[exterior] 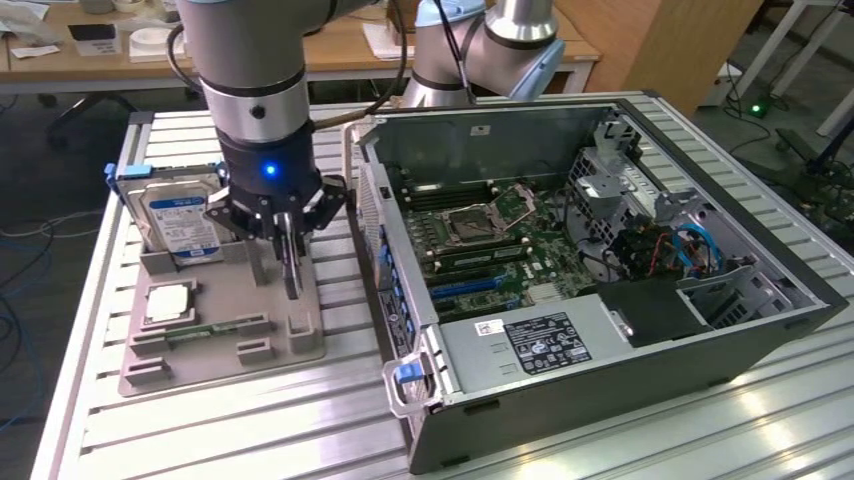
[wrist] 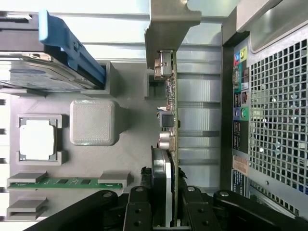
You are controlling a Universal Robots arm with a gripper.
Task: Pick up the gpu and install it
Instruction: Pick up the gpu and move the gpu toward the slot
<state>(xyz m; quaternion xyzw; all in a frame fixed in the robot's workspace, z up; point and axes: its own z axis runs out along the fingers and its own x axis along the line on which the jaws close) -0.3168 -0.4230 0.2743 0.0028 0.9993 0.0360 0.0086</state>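
Claw point(exterior: 286, 240) looks set narrow to me, its two fingers point(wrist: 159, 187) pinched on the front end of the gpu point(exterior: 290, 272), with nothing else in the grip.

On the exterior view I see the card as a thin dark strip under the fingertips. Its long axis is level, front to back, long edge downward, over the tray point(exterior: 254, 300). Its lower edge is close to the tray surface, but I cannot tell whether it touches or sits in a slot.

On the wrist view I look along the gpu point(wrist: 167, 118) edge-on. The side carrying the chips faces the cpu point(wrist: 37, 139) and the stick point(wrist: 62, 183). The flat back faces the case point(wrist: 274, 120). So the card sits with its front end between the fingers, running level away from them toward the back of the tray.

The drive point(exterior: 180, 220) stands upright at the back of the tray as the exterior view shows it, on that view's left of the claw and apart from it. The cpu lies flat in its pocket and the stick lies along the tray's front edge. Both are on the exterior view's left of the gpu and apart from it. The case lies open on the exterior view's right, just beside the tray, with its board showing inside.
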